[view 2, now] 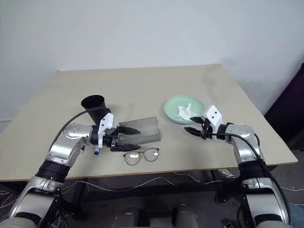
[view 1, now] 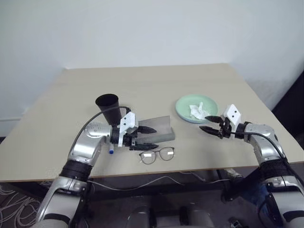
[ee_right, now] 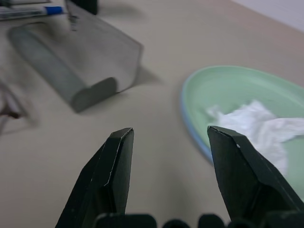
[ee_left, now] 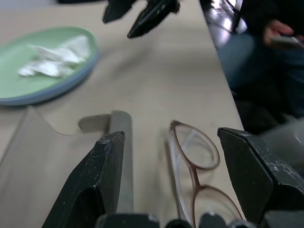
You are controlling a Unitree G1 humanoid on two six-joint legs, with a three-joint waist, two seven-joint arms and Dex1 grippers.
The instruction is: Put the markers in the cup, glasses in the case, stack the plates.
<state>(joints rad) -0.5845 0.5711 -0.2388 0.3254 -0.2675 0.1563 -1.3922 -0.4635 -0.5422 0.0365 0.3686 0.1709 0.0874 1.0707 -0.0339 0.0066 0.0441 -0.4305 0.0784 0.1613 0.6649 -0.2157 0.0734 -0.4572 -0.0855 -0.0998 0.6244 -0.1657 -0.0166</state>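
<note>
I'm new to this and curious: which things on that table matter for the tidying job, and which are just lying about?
Part of the job:
- markers
- black cup
- glasses
- open grey case
- stacked plates, mint green on light blue

Just lying about:
- crumpled white tissue on the top plate

The left arm is bent at the elbow and its forearm is turned inward, so that the left gripper [view 1: 148,137] is pointed toward the right, slightly downward, with its two black fingers spread wide and nothing held between them. The right arm is reached in from the right side, and the right gripper [view 1: 209,123] is aimed leftward, its fingers parted and empty.
</note>
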